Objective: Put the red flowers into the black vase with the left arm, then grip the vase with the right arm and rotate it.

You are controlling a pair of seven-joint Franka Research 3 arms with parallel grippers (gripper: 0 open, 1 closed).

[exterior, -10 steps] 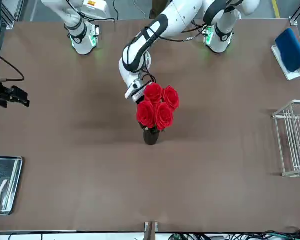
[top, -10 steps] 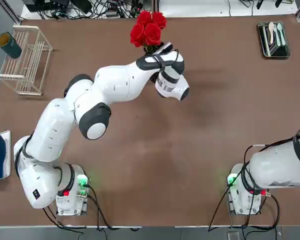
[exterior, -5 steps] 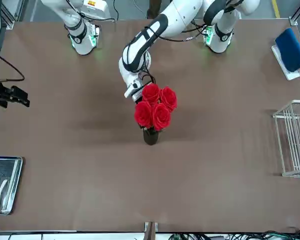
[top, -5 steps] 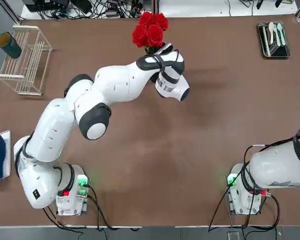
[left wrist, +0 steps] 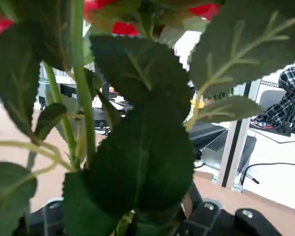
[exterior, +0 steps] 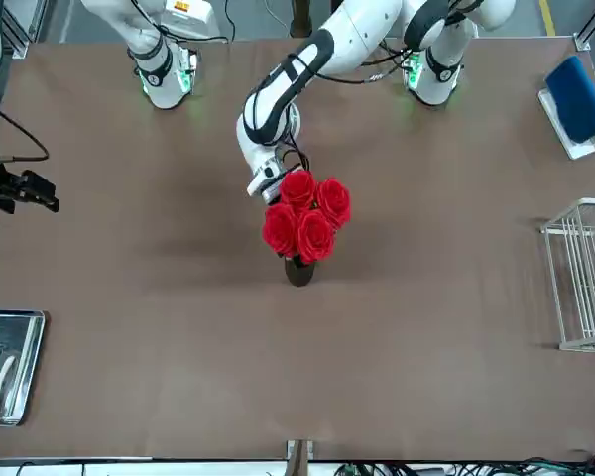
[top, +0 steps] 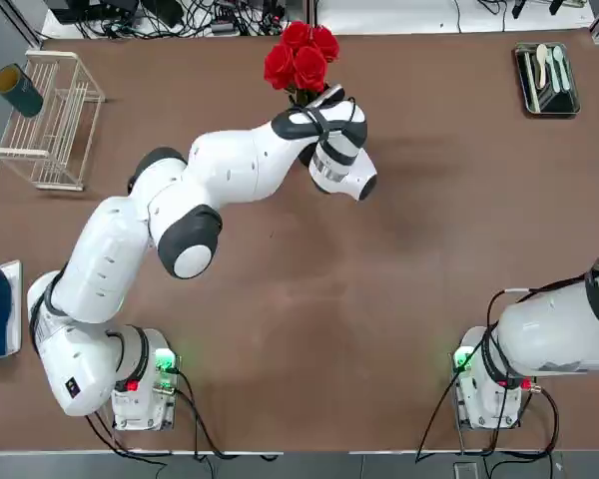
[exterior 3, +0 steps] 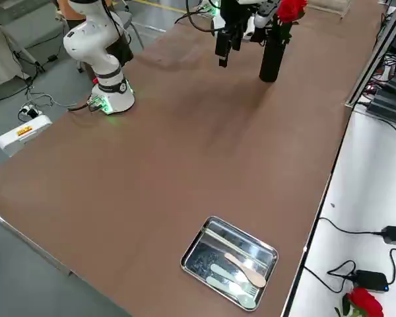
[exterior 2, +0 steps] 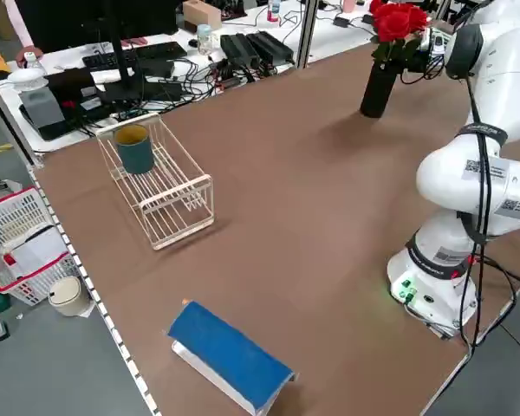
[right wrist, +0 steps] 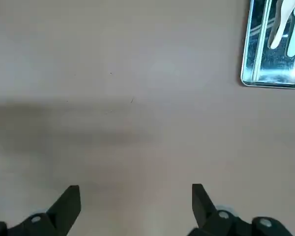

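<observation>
Fingers of the left gripper (exterior: 276, 188) are open around the leafy stem of the red flowers (exterior: 305, 217), whose blooms stand directly over the black vase (exterior: 298, 272) at mid-table, the stem apparently already in its mouth. To finish well, I judge the bunch should sink straight down until it rests, then be left there without nudging the vase; the right gripper (right wrist: 136, 206) hangs idle with fingers spread, over bare table (exterior: 456, 327). Count: four blooms, one vase, two arms, one wire rack (top: 58, 118), one green cup (top: 18, 90), one tray (top: 546, 78).
</observation>
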